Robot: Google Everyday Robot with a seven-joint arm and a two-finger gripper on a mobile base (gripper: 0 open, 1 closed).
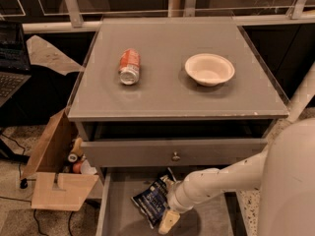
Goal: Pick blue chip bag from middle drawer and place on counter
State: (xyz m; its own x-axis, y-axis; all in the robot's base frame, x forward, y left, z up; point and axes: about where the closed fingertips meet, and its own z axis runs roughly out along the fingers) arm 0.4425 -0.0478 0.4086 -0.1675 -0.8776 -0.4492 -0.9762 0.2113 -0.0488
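Note:
The blue chip bag (151, 200) lies crumpled on the grey floor of the open middle drawer (120, 203), left of centre. My gripper (166, 203) is low inside the drawer at the bag's right edge. It is open: one pale finger (168, 221) is in front of the bag and the other (169, 182) behind it. The bag rests on the drawer floor. My white arm (221, 181) reaches in from the right. The counter (167, 95) is the grey cabinet top above.
An orange soda can (130, 67) lies on its side on the counter's left, and a white bowl (209, 69) stands on its right. The upper drawer front with its knob (174, 156) overhangs the open drawer. A cardboard box (54, 181) stands on the floor at left.

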